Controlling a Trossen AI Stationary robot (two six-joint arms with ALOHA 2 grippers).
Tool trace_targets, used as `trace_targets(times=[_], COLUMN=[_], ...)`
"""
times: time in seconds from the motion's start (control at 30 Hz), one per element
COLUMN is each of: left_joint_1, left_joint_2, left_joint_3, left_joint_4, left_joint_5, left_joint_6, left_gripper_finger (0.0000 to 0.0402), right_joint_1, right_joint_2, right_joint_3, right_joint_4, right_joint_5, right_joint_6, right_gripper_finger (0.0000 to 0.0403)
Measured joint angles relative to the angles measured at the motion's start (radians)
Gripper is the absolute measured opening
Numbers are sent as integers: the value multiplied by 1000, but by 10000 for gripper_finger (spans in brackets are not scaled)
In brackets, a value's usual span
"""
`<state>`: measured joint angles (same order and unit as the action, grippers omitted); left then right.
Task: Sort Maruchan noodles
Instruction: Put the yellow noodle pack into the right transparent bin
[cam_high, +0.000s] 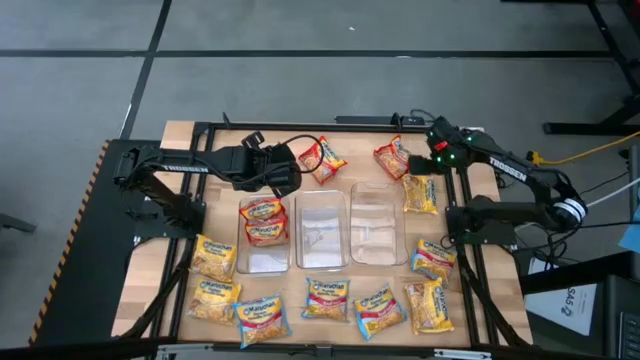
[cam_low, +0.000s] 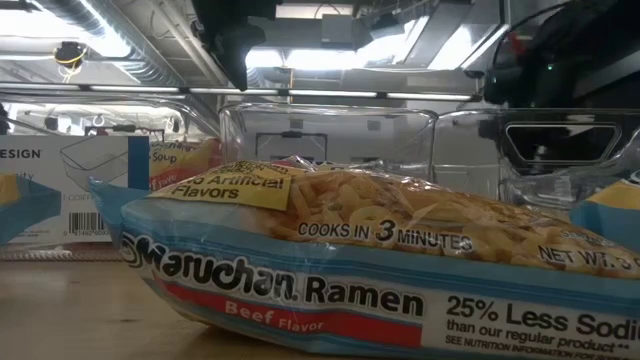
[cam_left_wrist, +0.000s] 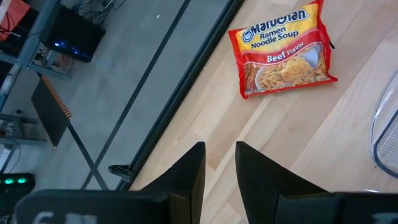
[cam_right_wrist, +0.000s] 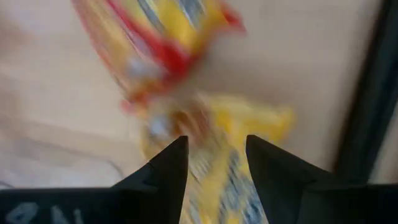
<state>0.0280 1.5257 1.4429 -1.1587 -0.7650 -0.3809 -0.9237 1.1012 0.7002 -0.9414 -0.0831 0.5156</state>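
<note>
Sorting status from the high view: you have 3 clear bins (cam_high: 322, 262) in a row at table centre, and only the left bin holds noodles, 2 red packets (cam_high: 263, 221) stacked at its far end. The middle and right bins hold no packets.

Loose packets sit all round the bins. At the far side, 1 red beef packet (cam_high: 324, 159) lies just beyond the middle bin and another red one (cam_high: 391, 160) lies to its right. A yellow packet (cam_high: 420, 194) lies flat beside the right bin's far corner. 2 more (cam_high: 432, 258) lie by the right bin's near corner, blue-and-yellow over yellow as far as you can tell. 2 yellow packets (cam_high: 213, 256) lie left of the left bin. A row of mixed blue and yellow packets (cam_high: 326, 299) runs along the near edge; in the low view 1 blue beef packet (cam_low: 380, 270) fills the foreground.

Left gripper (cam_high: 290, 170) hangs above the table just beyond the left bin, left of the red beef packet. Your left wrist view shows its fingers (cam_left_wrist: 186, 177) with a narrow gap, nothing between them, packet well clear ahead.

Right gripper (cam_high: 412, 158) is at the far right, over the second red packet and the yellow one. Right wrist view shows its jaws spread, nothing clamped, blurred packets beneath.
</note>
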Motion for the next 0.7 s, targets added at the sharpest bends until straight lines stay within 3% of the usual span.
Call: trace_targets(times=[0.23, 0.7], left_joint_1=[0, 0], left_joint_2=[0, 0], left_joint_3=[0, 0], left_joint_4=[0, 0], left_joint_5=[0, 0], left_joint_6=[0, -1], left_gripper_finger=[82, 82], right_joint_1=[0, 0], right_joint_2=[33, 37], right_joint_3=[-2, -89], right_joint_4=[-67, -9], right_joint_5=[56, 70], right_joint_6=[48, 88], right_gripper_finger=[168, 168])
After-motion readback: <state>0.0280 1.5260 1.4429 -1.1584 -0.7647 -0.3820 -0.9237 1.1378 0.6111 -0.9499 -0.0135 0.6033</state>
